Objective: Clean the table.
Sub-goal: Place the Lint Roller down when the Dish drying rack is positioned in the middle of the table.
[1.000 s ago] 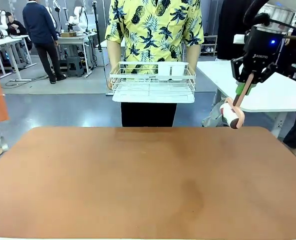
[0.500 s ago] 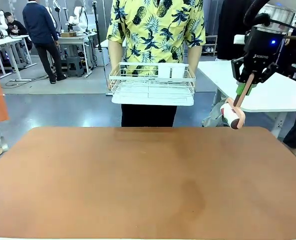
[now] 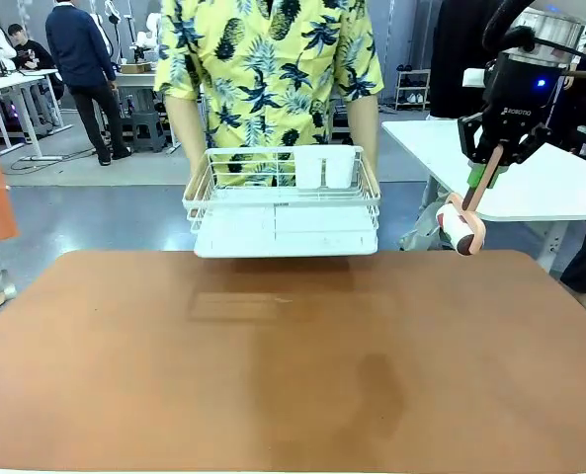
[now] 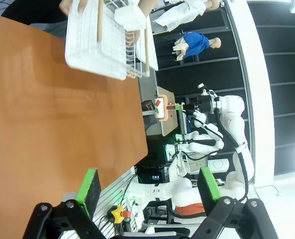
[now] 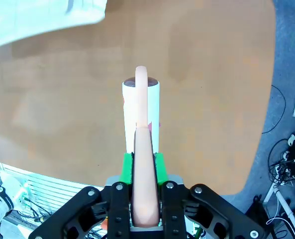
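The table [image 3: 293,385] has a bare reddish-brown top. My right gripper [image 3: 490,166] hangs above its far right corner, shut on the pink handle of a lint roller [image 3: 460,228] whose white roll points down. In the right wrist view the green pads [image 5: 128,164] pinch that handle, with the lint roller [image 5: 141,107] hanging over the table [image 5: 212,74]. My left gripper [image 4: 149,188] is open with nothing between its fingers, beside the table [image 4: 52,129]. A person holds a white wire rack [image 3: 286,212] just above the table's far edge.
The rack [image 4: 105,40] holds two white cups. A white-topped table [image 3: 540,183] stands behind the right arm. People and workbenches are far off at the back left. A cable lies on the floor [image 5: 286,114] past the table's edge.
The person has stepped closer and lowered the rack from waist height to just over the table's far edge. My right gripper and the lint roller have stayed put.
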### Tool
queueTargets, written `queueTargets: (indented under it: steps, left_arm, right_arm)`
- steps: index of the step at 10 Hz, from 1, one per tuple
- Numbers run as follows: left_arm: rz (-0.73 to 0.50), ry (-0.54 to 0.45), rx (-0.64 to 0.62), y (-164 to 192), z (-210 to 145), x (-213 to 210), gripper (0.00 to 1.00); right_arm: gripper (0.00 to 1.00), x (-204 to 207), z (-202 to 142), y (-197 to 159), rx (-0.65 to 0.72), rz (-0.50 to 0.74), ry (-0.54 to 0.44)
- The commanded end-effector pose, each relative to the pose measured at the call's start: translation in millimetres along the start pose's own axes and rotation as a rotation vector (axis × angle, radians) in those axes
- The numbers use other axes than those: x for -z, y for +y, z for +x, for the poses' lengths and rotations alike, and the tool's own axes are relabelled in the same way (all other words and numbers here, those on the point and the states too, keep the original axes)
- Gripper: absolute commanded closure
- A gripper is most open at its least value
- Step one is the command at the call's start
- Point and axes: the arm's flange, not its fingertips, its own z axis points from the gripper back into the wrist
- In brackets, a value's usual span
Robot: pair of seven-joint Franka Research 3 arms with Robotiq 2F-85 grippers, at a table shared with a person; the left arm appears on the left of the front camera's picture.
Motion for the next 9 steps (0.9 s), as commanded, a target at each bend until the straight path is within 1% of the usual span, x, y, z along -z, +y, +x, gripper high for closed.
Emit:
queueTargets:
  steps: [1,9]
  left_arm:
    - [-0.011,-0.005,0.007,-2.5,-1.0,-2.7,0.0]
    - [-0.011,-0.005,0.007,-2.5,-1.0,-2.7,0.0]
  right_arm:
    - [0.79,-1.4,-1.3,1.4,-0.005,-0.009,0.0]
    - [0.79,-1.4,-1.3,1.4,-0.005,-0.009,0.0]
